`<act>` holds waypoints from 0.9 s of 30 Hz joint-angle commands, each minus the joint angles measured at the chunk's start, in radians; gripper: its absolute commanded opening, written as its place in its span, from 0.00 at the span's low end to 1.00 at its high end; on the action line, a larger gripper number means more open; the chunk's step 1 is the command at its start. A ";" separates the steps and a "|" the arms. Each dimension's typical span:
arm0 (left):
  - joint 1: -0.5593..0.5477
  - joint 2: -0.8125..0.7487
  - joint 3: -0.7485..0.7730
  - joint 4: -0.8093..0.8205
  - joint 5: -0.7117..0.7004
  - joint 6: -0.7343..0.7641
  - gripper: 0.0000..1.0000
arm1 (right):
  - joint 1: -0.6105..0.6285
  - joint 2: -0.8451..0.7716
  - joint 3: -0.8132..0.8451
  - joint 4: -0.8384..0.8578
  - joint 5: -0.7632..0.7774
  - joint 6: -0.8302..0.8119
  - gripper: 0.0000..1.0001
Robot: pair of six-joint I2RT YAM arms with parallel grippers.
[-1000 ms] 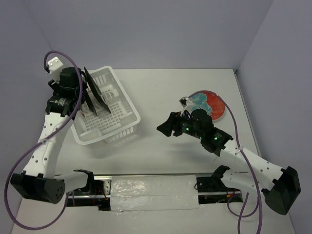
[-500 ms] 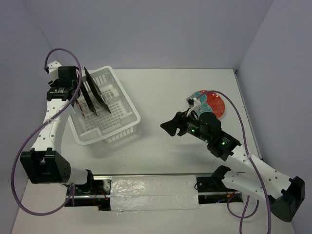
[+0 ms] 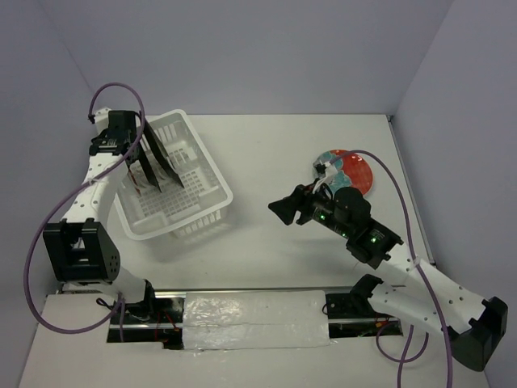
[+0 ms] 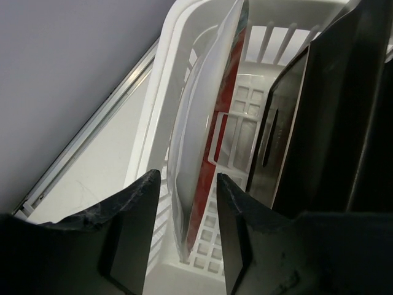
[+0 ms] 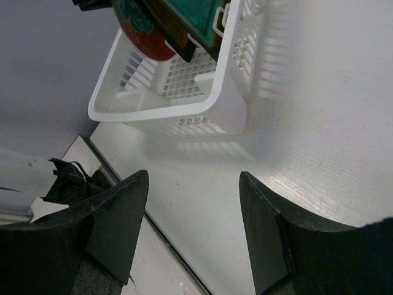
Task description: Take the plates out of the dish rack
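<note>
The white dish rack [image 3: 212,158] stands at the left. Standing in it are a round red plate [image 4: 206,123] with a white back and two dark square plates [image 4: 285,141], one teal-centred [image 5: 196,15]. My left gripper [image 4: 184,215] is open, its jaws astride the red plate's edge without clear contact; in the top view it [image 3: 129,153] is at the rack's left side, partly hidden by its own wrist and arm. Another red floral plate [image 3: 355,171] lies flat on the table at the right. My right gripper [image 3: 280,212] is open and empty above the table, and also shows in the right wrist view [image 5: 193,215].
The rack [image 5: 178,114] sits close to the left wall [image 4: 61,74]. A metal rail [image 3: 250,303] with taped plastic runs along the near table edge between the arm bases. Purple cables loop off both arms.
My left wrist has shifted slightly right and its elbow has moved right and toward the back, keeping the gripper at the racked plates. My right arm has lifted and its gripper has shifted slightly right.
</note>
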 commanded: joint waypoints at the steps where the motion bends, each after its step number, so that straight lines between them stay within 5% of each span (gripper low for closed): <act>1: 0.008 0.025 0.044 0.011 -0.020 -0.009 0.53 | 0.007 -0.022 -0.001 0.019 0.036 -0.027 0.68; 13: 0.008 0.063 0.063 0.004 -0.047 -0.021 0.44 | 0.008 -0.045 -0.003 0.017 0.027 -0.025 0.68; 19: 0.008 0.081 0.080 -0.007 -0.046 -0.015 0.29 | 0.009 -0.049 -0.001 0.010 0.039 -0.027 0.69; 25: 0.007 0.078 0.096 -0.024 -0.063 -0.022 0.01 | 0.007 -0.070 -0.006 0.008 0.065 -0.032 0.69; 27: 0.007 0.074 0.107 -0.030 -0.055 -0.025 0.00 | 0.007 -0.073 -0.004 0.003 0.070 -0.033 0.69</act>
